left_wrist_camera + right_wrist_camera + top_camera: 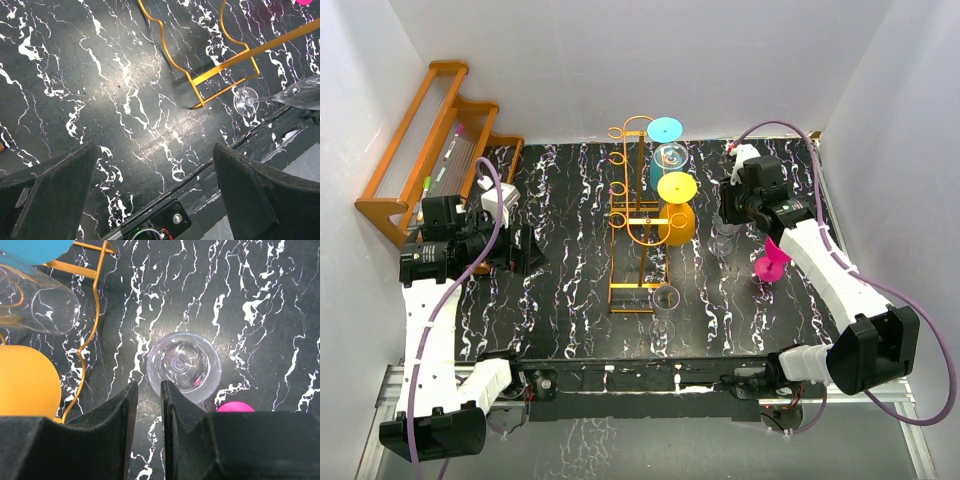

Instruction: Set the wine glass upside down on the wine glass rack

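Note:
The golden wire wine glass rack [632, 215] stands mid-table. A blue-footed glass [665, 130] and a yellow glass [677, 190] hang upside down on it. A clear wine glass [184, 367] stands upright just right of the rack, also visible in the top view [723, 240]. My right gripper [149, 387] hovers over its left rim. Its jaws are a narrow gap apart with nothing clamped, one finger over the bowl and one outside it. A second clear glass [664, 300] stands by the rack's base. My left gripper [155, 175] is wide open and empty over the table's left side.
A pink glass [772, 262] stands just right of the clear one, under my right arm. A brown wooden stepped shelf [430, 150] leans at the back left. White walls close in three sides. The rack's base wires [220, 70] lie ahead of my left gripper.

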Controlling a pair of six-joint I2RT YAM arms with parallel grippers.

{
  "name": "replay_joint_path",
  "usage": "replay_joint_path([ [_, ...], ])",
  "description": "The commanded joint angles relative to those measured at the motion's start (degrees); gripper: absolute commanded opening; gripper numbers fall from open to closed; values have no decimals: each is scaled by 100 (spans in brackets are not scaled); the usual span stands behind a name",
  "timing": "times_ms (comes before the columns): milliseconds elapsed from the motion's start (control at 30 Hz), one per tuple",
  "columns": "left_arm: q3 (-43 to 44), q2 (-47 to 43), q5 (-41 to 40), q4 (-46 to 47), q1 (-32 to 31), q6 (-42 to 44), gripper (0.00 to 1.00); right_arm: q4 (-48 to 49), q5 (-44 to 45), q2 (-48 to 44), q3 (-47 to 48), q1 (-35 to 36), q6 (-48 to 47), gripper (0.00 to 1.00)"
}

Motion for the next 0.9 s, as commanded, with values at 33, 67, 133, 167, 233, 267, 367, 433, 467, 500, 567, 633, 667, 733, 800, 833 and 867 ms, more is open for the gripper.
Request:
replay_joint_path([
  [33, -120, -220, 141, 47, 53, -43, 97, 2, 38, 0, 269, -6, 162, 27],
  [67, -135, -231, 141, 52, 53, -43, 97, 3, 59, 27, 259, -4, 163, 28],
  [133, -174, -242, 146, 90, 53, -43, 97, 27, 55, 61, 219, 0, 126, 28],
  [167, -190, -242, 141, 102, 53, -43, 97, 55, 81, 68, 195, 1, 105, 28],
  [233, -202, -221, 149, 107, 53, -43, 97, 64, 133, 92, 171, 0, 87, 29],
  [267, -195, -208, 149, 107, 53, -39, 97, 62, 151, 109, 163, 1, 72, 29],
  [367, -209, -186, 147, 132, 53, -34, 97, 82, 148, 158, 138, 1, 34, 30],
  [433, -236, -169, 146, 158, 53, -34, 97, 109, 158, 193, 119, 0, 5, 30],
  [467, -252, -171, 142, 167, 57, -32, 97, 128, 157, 212, 108, 1, 5, 31],
  [500, -259, -171, 148, 176, 53, -34, 97, 146, 143, 237, 100, -1, -3, 31],
  [567, -249, -157, 146, 171, 54, -34, 97, 186, 118, 302, 81, 1, -22, 32],
  [633, -230, -145, 143, 160, 52, -32, 97, 206, 90, 425, 85, 1, -27, 33],
  [667, -229, -142, 141, 156, 53, -32, 97, 200, 60, 489, 97, 0, -22, 34],
  [733, -223, -137, 136, 151, 53, -28, 97, 200, 29, 621, 114, -3, -14, 34],
  [800, -209, -127, 132, 145, 54, -43, 97, 191, 54, 722, 116, -1, -12, 32],
  [833, -204, -122, 121, 144, 53, -43, 97, 189, 100, 755, 116, -4, 0, 30],
  [867, -198, -113, 116, 143, 53, -43, 97, 191, 132, 768, 101, -14, 12, 26],
])
